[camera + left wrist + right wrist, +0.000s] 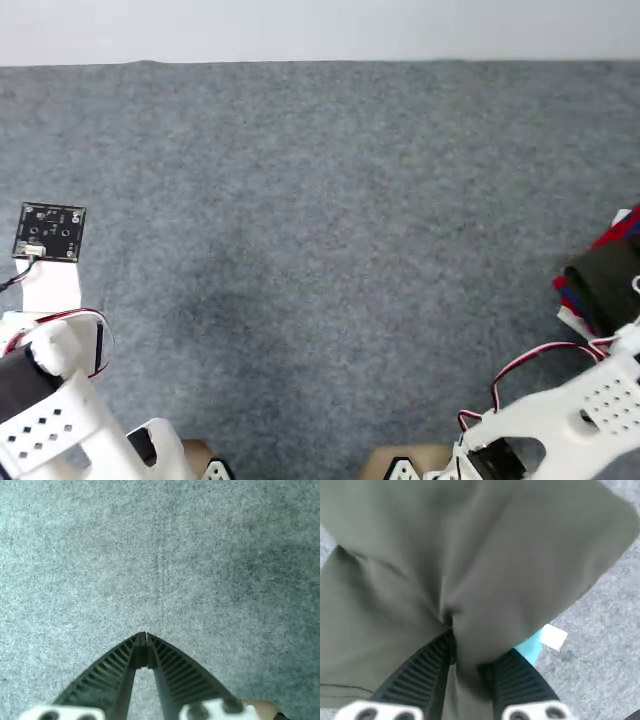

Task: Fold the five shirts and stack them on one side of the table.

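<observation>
A stack of shirts [600,280] lies at the table's right edge, with a dark olive shirt on top and red, blue and white layers under it. My right gripper [465,655] is shut on a fold of the olive shirt [470,555]; a light blue shirt [530,647] peeks out beneath with a white tag [553,636]. The right arm [570,420] stands at the lower right of the high view. My left gripper [145,642] is shut on nothing, pointing down at bare grey felt. The left arm [50,410] sits at the lower left.
The table is covered in grey felt [320,220]. A small black circuit board [48,232] on a white strip lies at the left edge. A pale wall runs along the far side.
</observation>
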